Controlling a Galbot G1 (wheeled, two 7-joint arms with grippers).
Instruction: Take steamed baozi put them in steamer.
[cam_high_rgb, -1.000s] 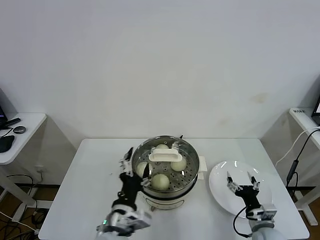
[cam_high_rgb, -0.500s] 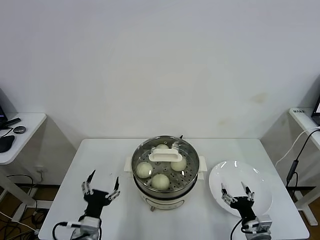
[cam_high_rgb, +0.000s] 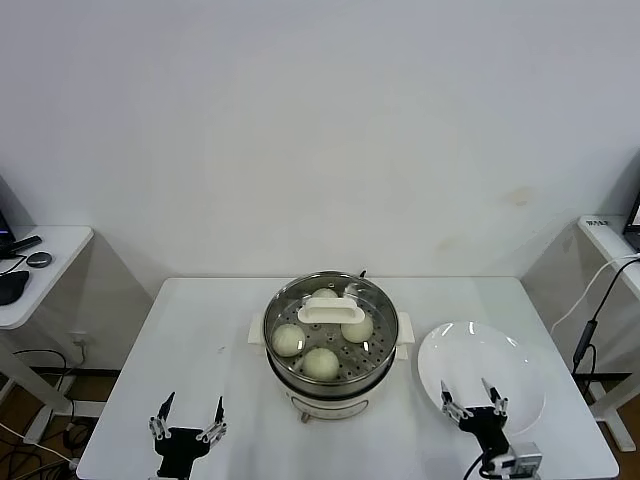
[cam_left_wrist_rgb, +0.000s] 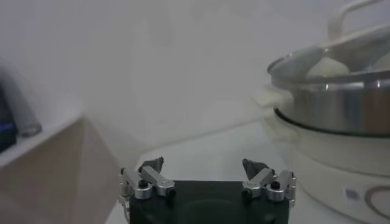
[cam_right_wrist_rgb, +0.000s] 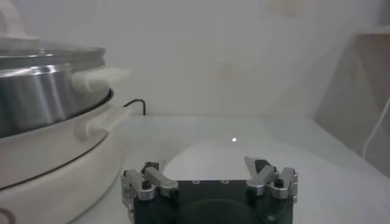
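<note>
No brand name or legible writing is seen on any object; only a small, unreadable round mark is made out low on the white base of the steamer (cam_left_wrist_rgb: 356, 193) in the left wrist view.

The steamer (cam_high_rgb: 331, 345) is placed at the middle of the white table (cam_high_rgb: 200, 340). It is covered by a glass lid (cam_high_rgb: 295, 300) with a white handle (cam_high_rgb: 331, 311). Four baozi are seen through the glass on the perforated tray: one at the back (cam_high_rgb: 324, 295), one on the left (cam_high_rgb: 288, 340), one on the right (cam_high_rgb: 357, 328) and one at the front (cam_high_rgb: 321, 363). The flat white plate (cam_high_rgb: 500, 365) is set just right of the steamer, apart from it.

The left gripper (cam_high_rgb: 186, 427) is held low at the near edge of the table, well left of the steamer, with its fingers spread apart and nothing between them. In its wrist view the fingertips (cam_left_wrist_rgb: 151, 164) are pointed forward towards the wall, left of the pot.

The right gripper (cam_high_rgb: 473, 405) is held low over the near rim of the plate, likewise released, with its fingers parted and nothing gripped. In its wrist view the fingertips (cam_right_wrist_rgb: 258, 164) are seen wide apart above the plate (cam_right_wrist_rgb: 207, 155).
</note>
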